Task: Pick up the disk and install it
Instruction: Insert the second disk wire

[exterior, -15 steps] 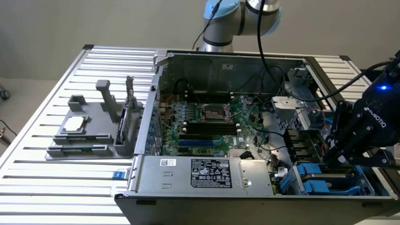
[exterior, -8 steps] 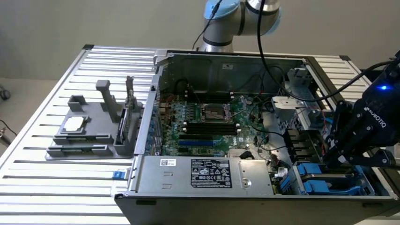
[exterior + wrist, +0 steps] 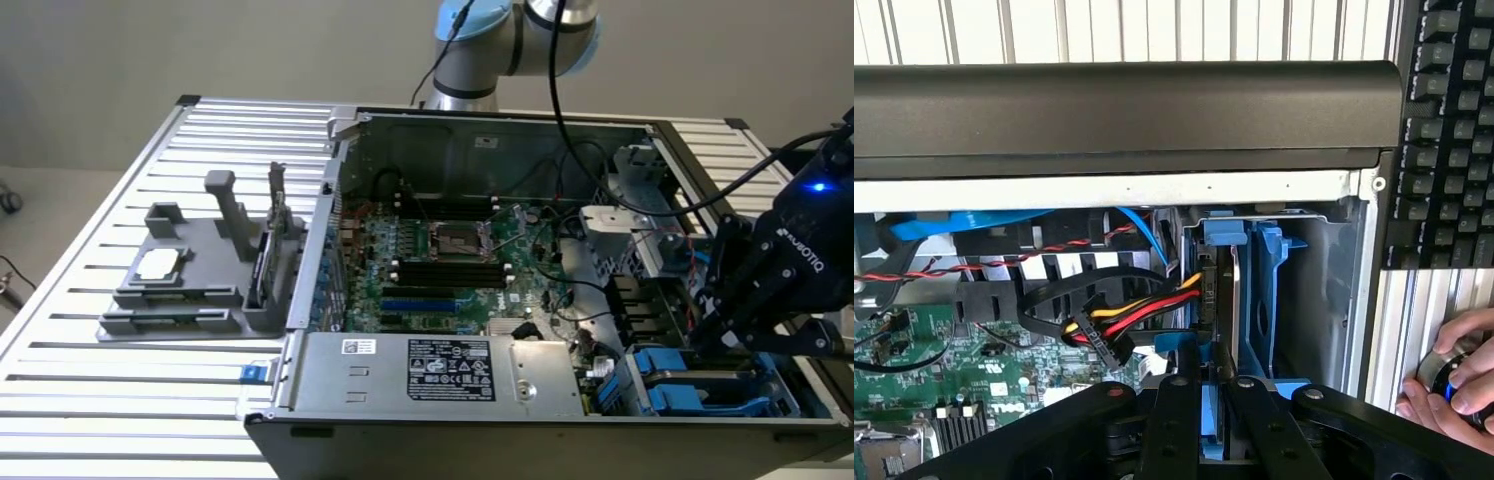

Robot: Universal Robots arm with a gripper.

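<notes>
End effector [image 3: 1216,400] pinching disk [image 3: 1222,300] upright in blue drive bay [image 3: 1269,290], far right of case [image 3: 467,385]; installation nearly complete, release pending.

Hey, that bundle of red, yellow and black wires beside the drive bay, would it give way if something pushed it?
Probably floppy: the wire bundle curves loosely toward the drive bay, so it should bend aside. Its black plug looks rigid and may snag rather than flex. It is likely light, being thin strands.
</notes>
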